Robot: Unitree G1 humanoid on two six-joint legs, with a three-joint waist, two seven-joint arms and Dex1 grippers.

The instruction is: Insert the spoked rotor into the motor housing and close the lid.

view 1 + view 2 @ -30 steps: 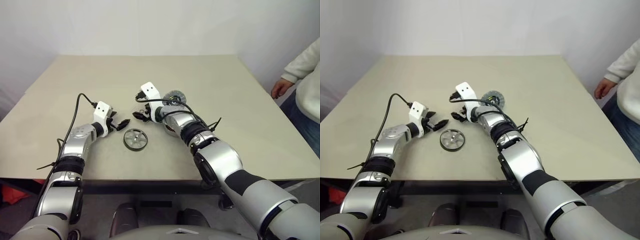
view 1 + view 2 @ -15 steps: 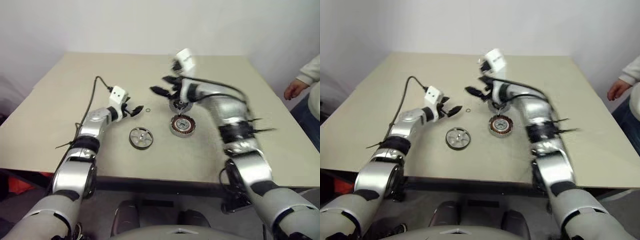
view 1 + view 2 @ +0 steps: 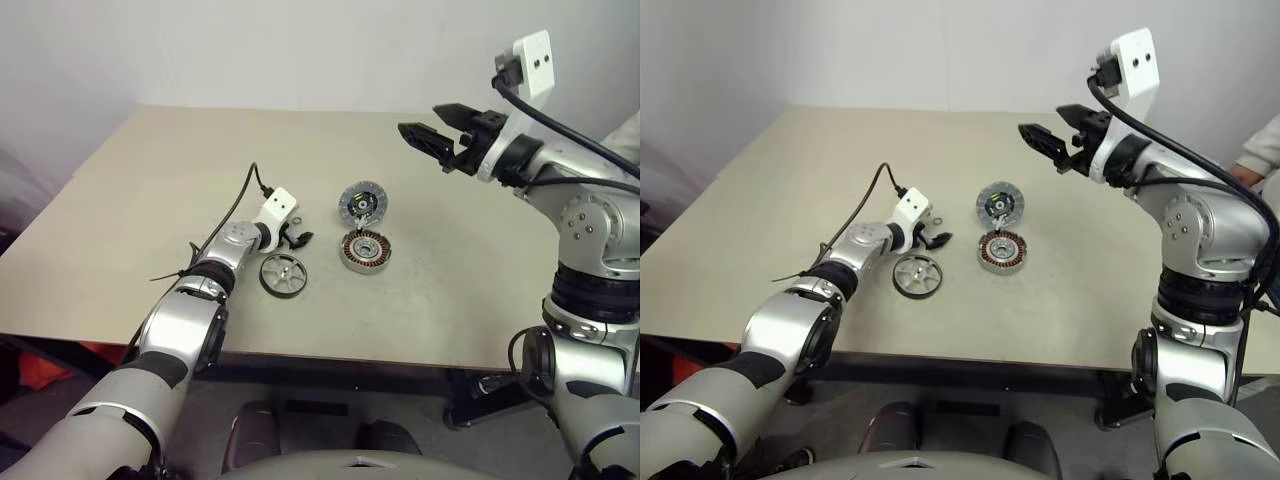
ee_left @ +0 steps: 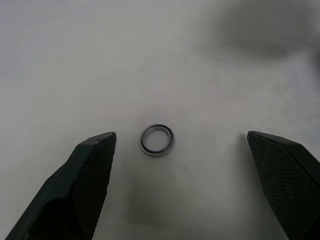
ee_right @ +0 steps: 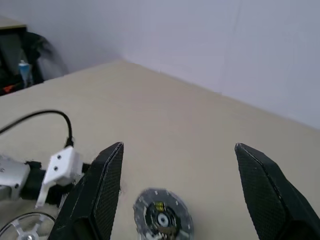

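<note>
Since a second ago the right gripper [image 3: 432, 133] has swung up and away from the parts, from low over the table [image 3: 140, 220] near the lid to high above its far right part; the left gripper [image 3: 297, 238] has slid right, toward the parts. The camera has shifted as well.

No brand, label or writing can be read on anything.

The rotor [image 3: 283, 274] lies flat on the table, just near of the left gripper and not between its fingers [image 4: 92, 165]. Those fingers stand wide apart and hold nothing; in the left wrist view a small thin ring [image 4: 157, 139] lies on the table between and just ahead of their tips, touching neither. The ring also shows just far of the gripper in the head views.

The housing [image 3: 365, 251], windings up, sits right of the rotor, near it but apart. The lid [image 3: 362, 202] lies just far of the housing, dark face up with yellow and white bits.

The right gripper's fingers are spread and empty, well above the lid and clear of every part.

A person's sleeve [image 3: 1262, 152] shows at the right edge.
</note>
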